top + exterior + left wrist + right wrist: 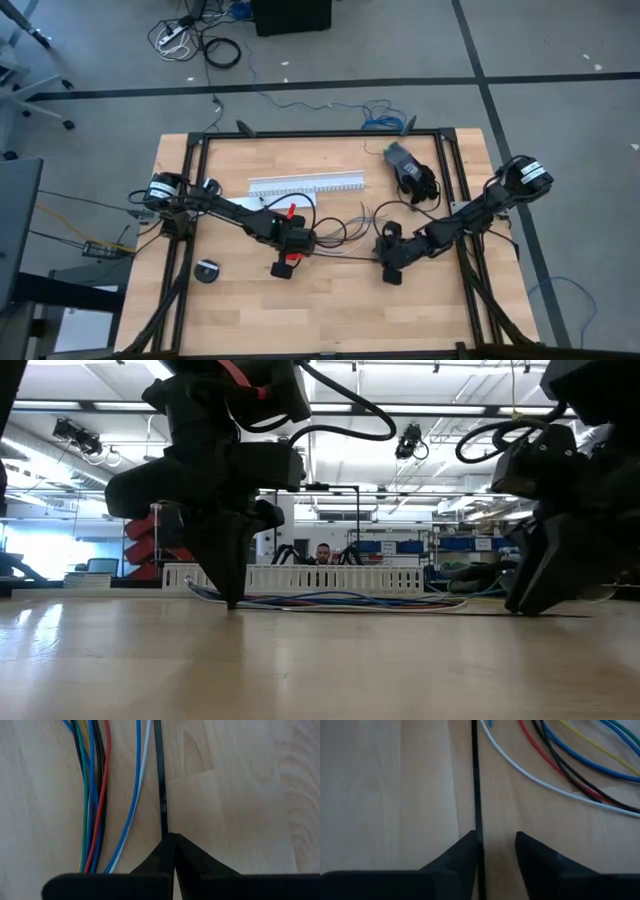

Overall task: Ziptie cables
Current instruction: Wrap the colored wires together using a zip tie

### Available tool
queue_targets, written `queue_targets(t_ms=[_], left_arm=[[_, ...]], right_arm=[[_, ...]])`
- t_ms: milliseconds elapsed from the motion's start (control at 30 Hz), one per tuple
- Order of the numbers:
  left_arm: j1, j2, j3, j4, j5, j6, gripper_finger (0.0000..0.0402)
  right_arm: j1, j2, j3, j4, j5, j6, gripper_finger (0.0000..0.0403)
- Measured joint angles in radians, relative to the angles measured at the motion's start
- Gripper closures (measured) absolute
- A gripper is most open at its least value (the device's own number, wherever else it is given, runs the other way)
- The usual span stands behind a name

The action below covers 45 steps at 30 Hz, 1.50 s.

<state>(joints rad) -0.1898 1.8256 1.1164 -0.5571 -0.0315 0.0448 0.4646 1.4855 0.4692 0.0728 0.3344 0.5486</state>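
The ziptie (pixel 161 775) (pixel 345 258) lies flat on the wooden table (pixel 300 310), near the middle, as a thin black strip that runs between the two grippers. In the left wrist view it goes straight away from the finger tips, just beside the cables (pixel 95 795). The cables are a loose bunch of thin wires, blue, red, green, white and dark ones, and they lie on the table on the far side of the ziptie, toward the white slotted channel (pixel 305 184). In the low view they form a flat bundle (pixel 330 600) on the board in front of that channel.

The left gripper (pixel 171 840) is down at the table with its two fingers pressed together, and the end of the ziptie is pinched between the tips. The right gripper (pixel 495 847) is also low at the table, at the other part of the strip. Its fingers stand apart with a gap between them; the ziptie passes through this gap and lies against one finger (pixel 465 852), while the other finger is clear of it, so the strip is not clamped there.

Near the far right corner of the table lies a dark object (pixel 410 170). A small round black object (pixel 208 271) sits near the left arm
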Motion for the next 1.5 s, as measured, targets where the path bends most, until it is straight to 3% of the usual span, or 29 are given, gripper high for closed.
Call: queue_targets(t_ms=[400,700,967,1200,1500], left_arm=[[0.0,0.0,0.0,0.005,0.011,0.0,0.0402],[0.0,0.0,0.0,0.007,0.012,-0.003,0.0402],[0.0,-0.001,0.0,0.02,0.096,-0.004,0.0402],[0.001,-0.001,0.0,-0.006,-0.036,-0.003,0.0402],[0.002,-0.001,0.0,-0.014,0.026,0.014,0.0402]], right_arm=[[0.05,0.0,-0.045,0.062,0.037,0.088,0.0399],[0.045,0.001,-0.048,0.104,0.028,0.096,0.0402],[0.057,0.004,-0.049,0.175,-0.032,0.103,0.0402],[0.093,0.004,-0.049,0.187,-0.053,0.127,0.0403],[0.123,0.004,-0.047,0.187,-0.069,0.141,0.0403]])
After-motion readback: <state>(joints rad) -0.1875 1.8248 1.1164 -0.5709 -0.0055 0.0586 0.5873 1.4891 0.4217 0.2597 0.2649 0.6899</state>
